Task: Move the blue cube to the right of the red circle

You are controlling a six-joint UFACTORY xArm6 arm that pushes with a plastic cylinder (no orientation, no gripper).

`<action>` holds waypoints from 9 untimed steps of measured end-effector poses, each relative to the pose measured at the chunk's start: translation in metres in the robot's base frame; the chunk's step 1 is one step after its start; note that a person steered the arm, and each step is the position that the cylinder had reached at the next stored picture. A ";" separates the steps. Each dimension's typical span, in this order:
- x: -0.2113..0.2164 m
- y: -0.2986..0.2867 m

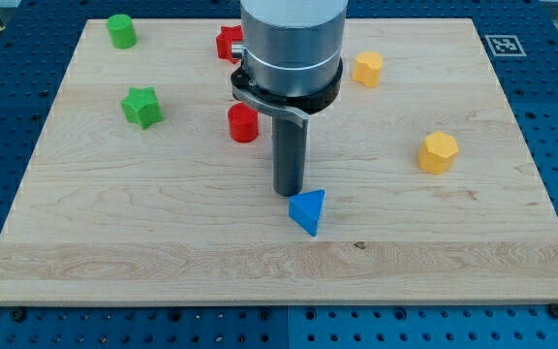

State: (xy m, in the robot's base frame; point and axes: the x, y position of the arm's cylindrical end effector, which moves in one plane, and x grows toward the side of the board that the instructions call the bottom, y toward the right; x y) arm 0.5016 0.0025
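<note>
Running out of the view's top edge: the arm housing point(291, 44) above my tip point(290, 193), its upper part unseen. Hiding behind that housing, up and to the view's left of my tip: much of a red block point(227, 43), shape impossible to make out. Showing whole at the view's top right, well away from my tip: a printed marker point(505, 45), too small to read.
</note>
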 end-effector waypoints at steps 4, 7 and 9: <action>-0.047 -0.006; -0.061 -0.005; -0.067 0.001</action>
